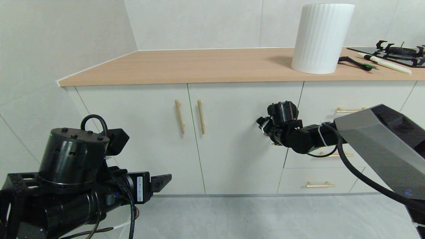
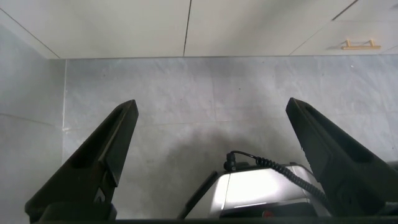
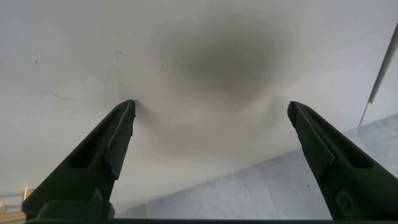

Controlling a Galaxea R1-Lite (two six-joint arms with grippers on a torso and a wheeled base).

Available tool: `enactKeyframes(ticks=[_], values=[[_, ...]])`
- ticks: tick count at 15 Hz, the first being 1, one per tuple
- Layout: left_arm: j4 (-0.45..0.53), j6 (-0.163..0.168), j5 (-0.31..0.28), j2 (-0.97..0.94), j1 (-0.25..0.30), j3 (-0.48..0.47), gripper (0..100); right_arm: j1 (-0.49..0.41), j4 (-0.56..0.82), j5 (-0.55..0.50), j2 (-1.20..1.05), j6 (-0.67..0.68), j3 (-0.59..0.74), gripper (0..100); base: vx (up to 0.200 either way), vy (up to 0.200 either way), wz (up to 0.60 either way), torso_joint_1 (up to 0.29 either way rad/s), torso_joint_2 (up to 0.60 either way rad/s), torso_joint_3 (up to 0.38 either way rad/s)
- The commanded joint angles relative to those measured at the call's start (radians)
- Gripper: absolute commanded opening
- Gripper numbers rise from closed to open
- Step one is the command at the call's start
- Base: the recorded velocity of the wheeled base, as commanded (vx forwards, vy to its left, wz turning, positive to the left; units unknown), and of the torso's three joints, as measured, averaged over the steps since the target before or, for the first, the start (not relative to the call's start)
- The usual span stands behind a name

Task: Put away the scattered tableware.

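Head view: the scattered tableware lies on the counter at its far right. A black-handled utensil and a white-handled utensil rest just beside the white ribbed container, near the stove. Neither piece is inside the container. The right gripper is spread wide and holds nothing; it sits close against a cabinet door below the counter. The left gripper is likewise spread wide and empty, low over the floor. Assessment: nothing is stowed yet; every pickup remains
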Motion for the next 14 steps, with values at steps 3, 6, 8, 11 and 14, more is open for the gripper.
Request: enactKeyframes(ticks=[3, 6, 8, 11, 14], values=[[-0.001, 0.000, 0.000, 0.000, 0.001, 0.000, 100, 0.013, -0.001, 0.125, -0.156, -0.002, 0.194, 100, 0.000, 0.000, 0.00, 0.000, 0.00, 0.000], [0.001, 0.000, 0.000, -0.003, -0.001, 0.001, 100, 0.016, -0.103, 0.424, -0.363, -0.180, 0.536, 100, 0.000, 0.000, 0.00, 0.000, 0.00, 0.000], [0.001, 0.001, 0.000, -0.006, 0.001, 0.001, 100, 0.016, -0.316, 0.493, -0.423, -0.301, 0.698, 100, 0.000, 0.000, 0.00, 0.000, 0.00, 0.000], [0.001, 0.003, 0.000, -0.020, 0.001, 0.004, 100, 0.019, -0.373, 0.480, -0.500, -0.350, 0.785, 100, 0.000, 0.000, 0.00, 0.000, 0.00, 0.000], [-0.001, 0.015, 0.000, -0.085, 0.001, 0.009, 100, 0.016, -0.362, 0.412, -0.688, -0.404, 0.882, 100, 0.000, 0.000, 0.00, 0.000, 0.00, 0.000]])
